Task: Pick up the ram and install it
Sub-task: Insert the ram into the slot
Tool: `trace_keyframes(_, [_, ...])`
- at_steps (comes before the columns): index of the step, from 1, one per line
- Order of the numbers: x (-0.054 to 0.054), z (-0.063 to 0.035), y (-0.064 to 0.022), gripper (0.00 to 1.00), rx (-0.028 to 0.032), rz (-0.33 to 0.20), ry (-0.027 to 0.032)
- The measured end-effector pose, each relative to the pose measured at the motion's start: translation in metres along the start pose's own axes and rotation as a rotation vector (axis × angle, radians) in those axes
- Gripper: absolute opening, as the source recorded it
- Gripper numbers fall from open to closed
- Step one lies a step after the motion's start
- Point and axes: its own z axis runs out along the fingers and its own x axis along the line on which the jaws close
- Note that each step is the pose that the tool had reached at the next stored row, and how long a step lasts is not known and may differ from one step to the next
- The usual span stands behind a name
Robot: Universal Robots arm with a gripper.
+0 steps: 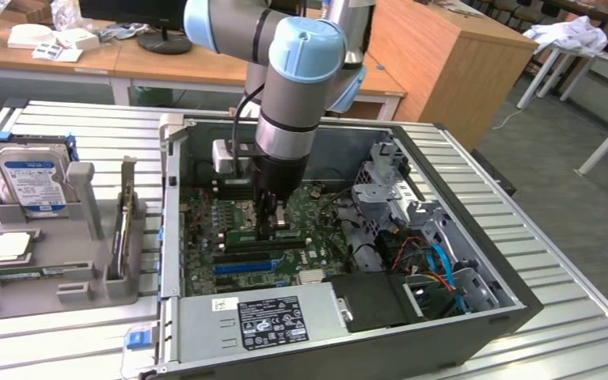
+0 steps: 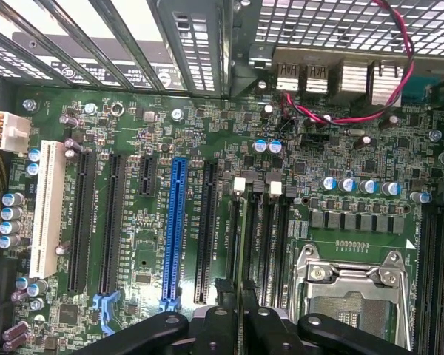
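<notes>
In the exterior view the gripper (image 1: pixel 279 223) stood inside the open computer case (image 1: pixel 442 339), low over the motherboard (image 1: pixel 320 207), its jaws pinching the ram (image 1: pixel 283 233). In the wrist view its fingers (image 2: pixel 211 330) clamped the ram (image 2: pixel 241 292) edge-on above the memory slots (image 2: pixel 271 237), beside the CPU socket (image 2: pixel 351 296).

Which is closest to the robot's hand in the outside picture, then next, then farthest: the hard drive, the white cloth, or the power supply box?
From the hand:
1. power supply box, in the same case.
2. hard drive, on the tray at the exterior view's left.
3. white cloth, far back at the exterior view's right.
</notes>
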Motion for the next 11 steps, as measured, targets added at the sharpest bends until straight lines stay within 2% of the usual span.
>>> trace_keyframes(11, [0.0019, 0.0001, 0.0001, 0.13, 0.0, 0.0, -0.0001])
